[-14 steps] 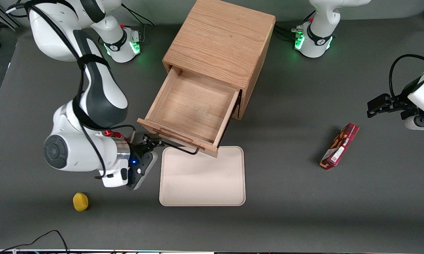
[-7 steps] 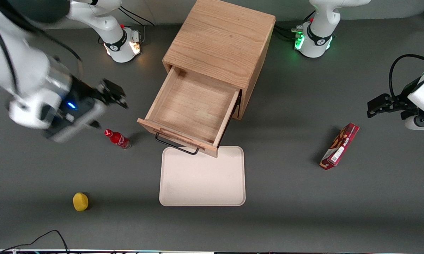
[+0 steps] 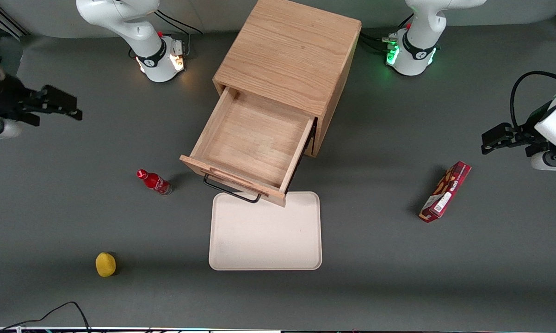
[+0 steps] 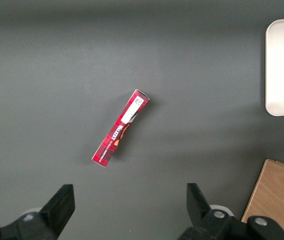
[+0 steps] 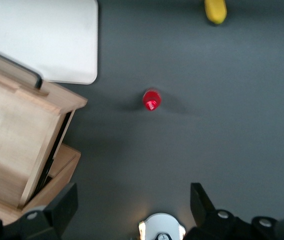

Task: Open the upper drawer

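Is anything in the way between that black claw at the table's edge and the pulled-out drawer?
Nothing visible blocks it. The gripper, open, hangs over bare table toward the working arm's end. The upper drawer is pulled out and empty. The red bottle stands nearer the front camera than that line, beside the drawer's front.

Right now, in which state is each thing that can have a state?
upper drawer: pulled far out, nothing inside.
black handle: free, nothing grips it.
gripper: up at the working arm's end of the table, fingers open, holding nothing.
red bottle: standing upright.
tray: flat, nothing on it.
red box: lying flat.
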Controlling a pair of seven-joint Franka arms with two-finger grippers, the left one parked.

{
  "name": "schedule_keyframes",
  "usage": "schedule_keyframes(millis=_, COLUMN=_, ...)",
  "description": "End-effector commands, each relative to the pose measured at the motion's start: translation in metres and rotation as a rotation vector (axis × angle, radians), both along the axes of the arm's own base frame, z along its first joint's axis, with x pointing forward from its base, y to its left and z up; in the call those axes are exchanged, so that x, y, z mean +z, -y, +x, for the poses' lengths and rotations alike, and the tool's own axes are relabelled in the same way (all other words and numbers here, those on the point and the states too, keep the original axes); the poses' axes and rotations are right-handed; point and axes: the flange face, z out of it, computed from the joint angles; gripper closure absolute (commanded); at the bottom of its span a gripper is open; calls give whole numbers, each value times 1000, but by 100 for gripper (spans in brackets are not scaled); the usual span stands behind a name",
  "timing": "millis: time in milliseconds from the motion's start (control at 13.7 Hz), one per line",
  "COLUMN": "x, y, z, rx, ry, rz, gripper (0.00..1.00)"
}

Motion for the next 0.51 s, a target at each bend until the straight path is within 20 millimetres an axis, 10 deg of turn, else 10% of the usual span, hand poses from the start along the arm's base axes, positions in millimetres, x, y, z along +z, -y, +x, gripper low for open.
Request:
schedule_keyframes(millis=0, x=-57, y=14, z=-60, rx=-127, ry=65, rz=-11, gripper=0)
schedule_keyframes(millis=438, x=-62, y=21, z=-63, rx=-217, ry=85, rz=-46, gripper=0)
